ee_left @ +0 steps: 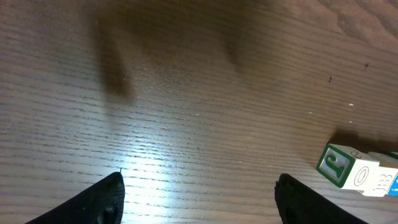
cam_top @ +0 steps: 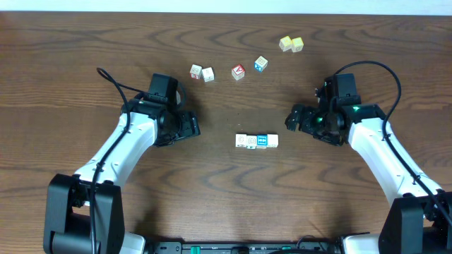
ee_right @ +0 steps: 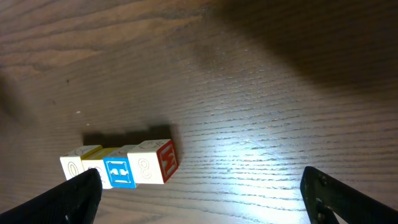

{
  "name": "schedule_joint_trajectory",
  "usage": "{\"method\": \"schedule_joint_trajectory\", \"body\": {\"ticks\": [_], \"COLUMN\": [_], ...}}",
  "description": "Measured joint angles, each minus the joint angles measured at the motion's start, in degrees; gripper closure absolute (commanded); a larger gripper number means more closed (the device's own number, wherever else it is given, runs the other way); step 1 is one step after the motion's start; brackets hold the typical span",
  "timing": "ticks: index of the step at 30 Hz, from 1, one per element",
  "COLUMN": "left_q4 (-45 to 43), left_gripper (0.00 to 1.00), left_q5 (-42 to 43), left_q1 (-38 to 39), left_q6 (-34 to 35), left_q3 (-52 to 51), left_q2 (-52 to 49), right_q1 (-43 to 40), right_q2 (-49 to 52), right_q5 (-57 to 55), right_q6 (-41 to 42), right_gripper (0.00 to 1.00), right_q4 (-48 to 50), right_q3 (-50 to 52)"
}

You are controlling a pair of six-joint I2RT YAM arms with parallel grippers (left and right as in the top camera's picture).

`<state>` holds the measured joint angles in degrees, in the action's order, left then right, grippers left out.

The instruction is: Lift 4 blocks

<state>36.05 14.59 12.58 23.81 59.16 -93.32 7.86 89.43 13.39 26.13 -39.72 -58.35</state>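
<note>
Between the two arms, on the table (cam_top: 226,204), four blocks (cam_top: 257,141) lie in one tight row, touching end to end, none of them lifted. The left claw (cam_top: 189,127) hangs wide and empty off the row's left end. The right claw (cam_top: 292,120) is likewise wide and empty near the right end. Loose cubes (cam_top: 238,72) sit well apart on the far side. The step in hand looks like the approach before the lift. Next, each arm should meet its end squarely and press inward evenly, or the row may buckle.
</note>
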Motion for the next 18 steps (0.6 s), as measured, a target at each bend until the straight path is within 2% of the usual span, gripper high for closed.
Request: {"method": "schedule_joint_trajectory", "body": {"ticks": [2, 4, 8, 10, 12, 13, 15, 17, 18], "left_q4": [0.0, 0.2, 1.1, 1.5, 1.9, 1.9, 1.6, 0.8, 0.6], "left_gripper": [0.22, 0.22, 0.24, 0.42, 0.64, 0.73, 0.9, 0.92, 0.92], "left_q5": [0.0, 0.0, 0.0, 0.0, -0.2, -0.2, 0.2, 1.6, 2.6], "left_q1": [0.0, 0.0, 0.0, 0.0, 0.0, 0.0, 0.0, 0.0, 0.0], "left_q6": [0.0, 0.2, 0.2, 0.2, 0.3, 0.4, 0.5, 0.0, -0.6], "left_q3": [0.0, 0.0, 0.0, 0.0, 0.0, 0.0, 0.0, 0.0, 0.0], "left_q2": [0.0, 0.0, 0.0, 0.0, 0.0, 0.0, 0.0, 0.0, 0.0], "right_q1": [0.3, 0.5, 0.6, 0.6, 0.6, 0.6, 0.6, 0.6, 0.6], "right_q2": [0.0, 0.0, 0.0, 0.0, 0.1, 0.1, 0.1, 0.1, 0.2], "right_q5": [-0.5, -0.9, -2.4, -2.9, -3.2, -3.3, -3.5, -3.8, -3.8], "right_q6": [0.0, 0.0, 0.4, 0.4, 1.4, 1.6, 2.6, 3.6, 4.0], "right_gripper": [0.01, 0.07, 0.37, 0.55, 0.64, 0.74, 0.86, 0.92, 0.91], "right_q4": [0.0, 0.1, 0.3, 1.0, 2.6, 3.6, 5.6, 7.0, 7.5], "right_q3": [0.0, 0.2, 1.7, 2.8, 3.7, 4.2, 4.9, 5.7, 6.1]}}
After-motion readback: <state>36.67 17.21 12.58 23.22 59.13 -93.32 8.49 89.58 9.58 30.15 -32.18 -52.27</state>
